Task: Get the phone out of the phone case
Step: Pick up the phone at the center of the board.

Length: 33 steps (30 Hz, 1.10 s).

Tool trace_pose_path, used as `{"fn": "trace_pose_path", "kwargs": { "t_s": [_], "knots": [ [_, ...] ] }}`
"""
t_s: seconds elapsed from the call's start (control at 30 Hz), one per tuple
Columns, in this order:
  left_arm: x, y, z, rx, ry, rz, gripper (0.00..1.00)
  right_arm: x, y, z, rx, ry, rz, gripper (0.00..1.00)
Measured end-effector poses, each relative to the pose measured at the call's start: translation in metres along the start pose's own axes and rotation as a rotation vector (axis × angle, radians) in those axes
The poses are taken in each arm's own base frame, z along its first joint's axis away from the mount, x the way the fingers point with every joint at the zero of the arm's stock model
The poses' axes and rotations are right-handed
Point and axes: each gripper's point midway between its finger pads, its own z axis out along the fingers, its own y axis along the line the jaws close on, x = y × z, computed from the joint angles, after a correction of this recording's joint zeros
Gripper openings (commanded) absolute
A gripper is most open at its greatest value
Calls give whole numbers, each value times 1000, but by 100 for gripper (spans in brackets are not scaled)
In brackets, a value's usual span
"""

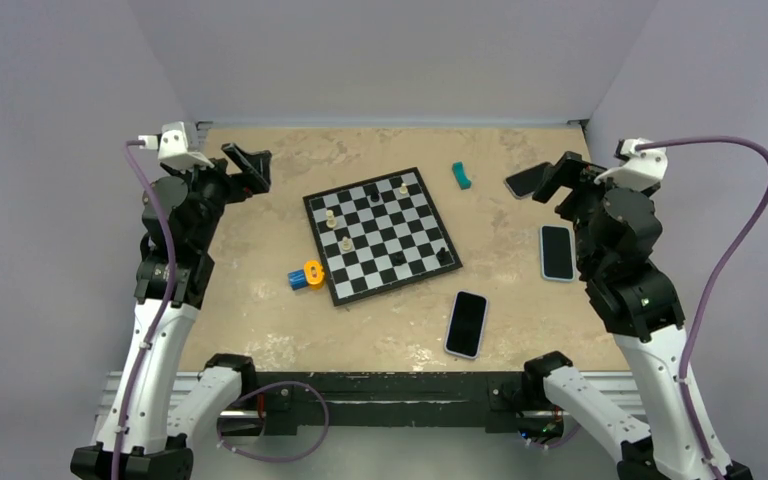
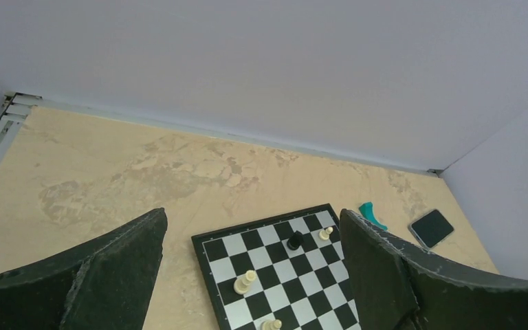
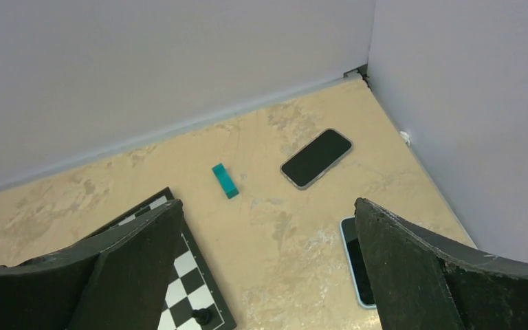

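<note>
Plainly, both arms stand raised at the sides of the beige, marble-patterned tabletop (image 1: 260, 320), and neither holds anything. The left gripper (image 1: 249, 168) hangs above the far left part of the table with its two black fingers (image 2: 120, 265) spread wide apart. Its wrist camera looks between them onto the black-and-white chessboard (image 1: 385, 240). The right gripper (image 1: 556, 178) hangs above the far right part, likewise released, with its fingers (image 3: 412, 268) wide and empty.

Three flat, black-screened phones lie face up on the right half of the table, and the pictures do not tell which one the task means. The phone with a grey rim (image 3: 316, 158) lies at an angle near the far right corner, partly hidden under the right gripper in the overhead view. The phone in a pale blue case (image 1: 557, 252) lies near the right edge, beside the right arm; the right wrist view shows only a strip of it past a finger. The phone in a whitish case (image 1: 467, 323) lies tilted near the front edge, off the chessboard's near right corner and apart from it.

The chessboard sits turned at an angle mid-table, with a few cream and black chess pieces (image 1: 346, 243) upright on it. A small teal plastic block (image 1: 461, 176) lies beyond its far right corner, between the board and the grey-rimmed phone. A small blue and orange object (image 1: 305, 276) rests just beside the board's near left edge.
</note>
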Motion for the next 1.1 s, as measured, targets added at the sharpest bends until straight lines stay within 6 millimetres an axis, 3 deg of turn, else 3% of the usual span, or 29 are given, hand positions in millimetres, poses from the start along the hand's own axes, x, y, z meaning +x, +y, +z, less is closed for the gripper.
{"fn": "trace_pose_path", "kwargs": {
  "t_s": [0.2, 0.3, 0.4, 0.5, 0.53, 0.63, 0.73, 1.1],
  "knots": [
    [1, -6, -1, 20, 5, 1, 98, 15, 10, 0, -48, 63, 19, 99],
    [2, -9, -2, 29, 7, 5, 97, 38, 26, 8, -97, 148, 27, 99],
    [1, -11, -3, 39, 5, 15, 97, 81, 49, 22, -147, 311, 32, 99],
    [0, -15, -6, 52, 0, 22, 98, 141, 65, 34, -167, 507, 33, 99],
    [0, -17, -7, 57, -2, 23, 98, 169, 69, 37, -166, 591, 35, 99],
    [-1, -20, -9, 70, -4, 23, 98, 255, 60, 24, -115, 865, 10, 98],
    [-1, -22, -9, 75, -4, 23, 99, 311, 41, 3, -28, 1080, -33, 98],
    [-3, -29, -13, 98, -13, 22, 100, 373, 16, -49, 28, 1330, -30, 96]
  ]
}}
